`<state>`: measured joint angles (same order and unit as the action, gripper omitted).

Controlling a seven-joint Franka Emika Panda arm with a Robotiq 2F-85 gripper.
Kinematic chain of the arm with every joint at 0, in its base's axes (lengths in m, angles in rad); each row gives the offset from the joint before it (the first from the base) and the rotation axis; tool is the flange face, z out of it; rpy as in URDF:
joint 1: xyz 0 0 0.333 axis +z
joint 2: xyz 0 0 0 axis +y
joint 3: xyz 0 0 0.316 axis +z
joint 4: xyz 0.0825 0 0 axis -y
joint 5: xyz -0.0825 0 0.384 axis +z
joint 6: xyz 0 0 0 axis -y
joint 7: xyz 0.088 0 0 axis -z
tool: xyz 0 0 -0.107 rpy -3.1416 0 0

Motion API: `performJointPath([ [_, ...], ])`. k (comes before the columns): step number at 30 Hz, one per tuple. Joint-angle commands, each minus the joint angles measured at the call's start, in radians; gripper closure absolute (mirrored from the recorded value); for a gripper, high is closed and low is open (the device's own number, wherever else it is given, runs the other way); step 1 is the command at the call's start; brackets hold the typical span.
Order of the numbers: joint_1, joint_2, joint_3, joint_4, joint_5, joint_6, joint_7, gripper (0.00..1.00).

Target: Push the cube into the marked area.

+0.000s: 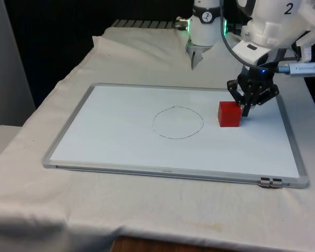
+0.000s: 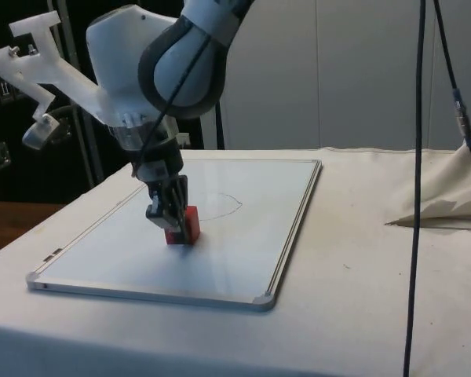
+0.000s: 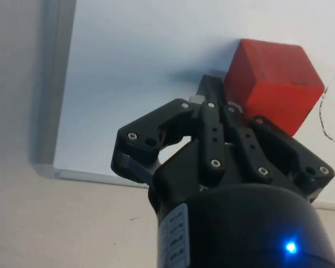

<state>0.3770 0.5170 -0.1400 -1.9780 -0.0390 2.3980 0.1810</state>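
A red cube [image 1: 229, 114] sits on the whiteboard [image 1: 121, 142], to the front view's right of a hand-drawn circle [image 1: 177, 122]. My black gripper [image 1: 245, 109] is shut with nothing between its fingers, its tips low at the board and pressed against the cube's side away from the circle. From the side, the gripper [image 2: 166, 220] hides part of the cube [image 2: 185, 227], and the circle [image 2: 220, 206] lies just beyond it. In the wrist view the closed fingertips [image 3: 212, 92] touch the cube [image 3: 273, 84], with an arc of the circle [image 3: 324, 114] past it.
The whiteboard has a grey frame [image 1: 173, 173] and lies on the white cloth. A crumpled fold of cloth [image 2: 447, 196] rises at the table's far end. A black cable [image 2: 418, 157] hangs down in the side view.
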Motion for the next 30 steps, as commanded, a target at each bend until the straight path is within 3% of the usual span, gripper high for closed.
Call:
performJointPath([
  [1, 0.005, -0.003, -0.005, -0.007, -0.017, -0.002, 0.003, 1.0],
  [8, -0.003, 0.001, -0.011, -0.006, -0.053, -0.02, 0.001, 1.0],
  [11, -0.01, 0.015, -0.028, 0.002, -0.073, -0.015, -0.008, 1.0],
  [19, -0.014, 0.043, -0.049, 0.046, -0.083, -0.016, -0.01, 1.0],
  [30, -0.008, 0.066, -0.088, 0.08, -0.109, -0.031, 0.009, 1.0],
])
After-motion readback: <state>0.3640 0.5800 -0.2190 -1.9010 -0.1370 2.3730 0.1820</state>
